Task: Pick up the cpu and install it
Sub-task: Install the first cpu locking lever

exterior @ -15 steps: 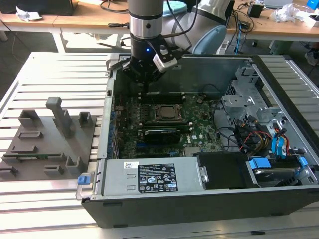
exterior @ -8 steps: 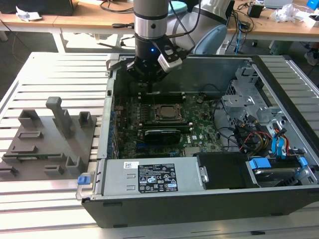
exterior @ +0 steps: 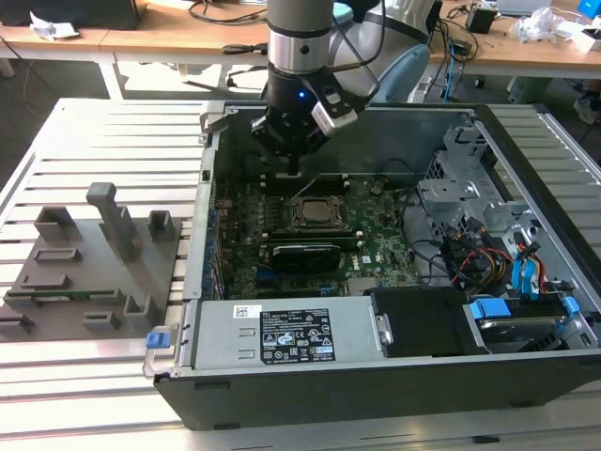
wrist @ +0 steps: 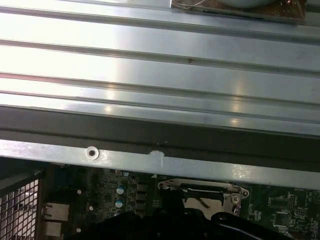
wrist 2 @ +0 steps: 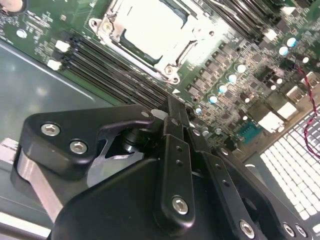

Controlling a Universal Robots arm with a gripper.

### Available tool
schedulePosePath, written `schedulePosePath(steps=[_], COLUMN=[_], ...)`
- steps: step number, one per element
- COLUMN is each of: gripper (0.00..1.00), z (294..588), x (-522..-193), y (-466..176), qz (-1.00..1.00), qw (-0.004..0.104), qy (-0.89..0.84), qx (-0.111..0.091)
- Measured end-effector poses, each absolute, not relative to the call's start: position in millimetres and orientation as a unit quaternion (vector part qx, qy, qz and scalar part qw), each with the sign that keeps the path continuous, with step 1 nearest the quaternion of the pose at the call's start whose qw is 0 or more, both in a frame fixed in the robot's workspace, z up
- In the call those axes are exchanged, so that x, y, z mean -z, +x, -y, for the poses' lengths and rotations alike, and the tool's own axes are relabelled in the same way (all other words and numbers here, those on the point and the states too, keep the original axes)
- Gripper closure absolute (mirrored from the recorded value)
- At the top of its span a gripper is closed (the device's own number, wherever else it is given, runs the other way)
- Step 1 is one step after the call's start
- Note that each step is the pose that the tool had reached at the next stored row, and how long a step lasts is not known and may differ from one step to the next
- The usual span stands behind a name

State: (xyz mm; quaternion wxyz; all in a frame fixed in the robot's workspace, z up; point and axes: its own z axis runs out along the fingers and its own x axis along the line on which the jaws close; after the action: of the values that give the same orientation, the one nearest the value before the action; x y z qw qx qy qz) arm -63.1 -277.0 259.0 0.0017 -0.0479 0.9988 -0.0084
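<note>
The cpu (exterior: 311, 212) is seated in its socket mid-motherboard, also seen in the second wrist view (wrist 2: 150, 31). The gripper (exterior: 294, 169) is parked just off its 12 o'clock edge — fingers pinched together, nothing held. Memory slots (wrist 2: 110, 67) are packed alongside. At 3 o'clock the drive cage (exterior: 470, 202) and cables (exterior: 488, 263) crowd things; the case wall (exterior: 394, 141) closes off 12.
</note>
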Motion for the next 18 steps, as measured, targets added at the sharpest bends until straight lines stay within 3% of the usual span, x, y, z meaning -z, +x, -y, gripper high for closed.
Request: schedulePosePath(steps=[18], gripper=[0.89], z=[277], x=[-258], y=[-37], qz=[-0.999], qw=[0.002], qy=[-0.048], qx=[0.009])
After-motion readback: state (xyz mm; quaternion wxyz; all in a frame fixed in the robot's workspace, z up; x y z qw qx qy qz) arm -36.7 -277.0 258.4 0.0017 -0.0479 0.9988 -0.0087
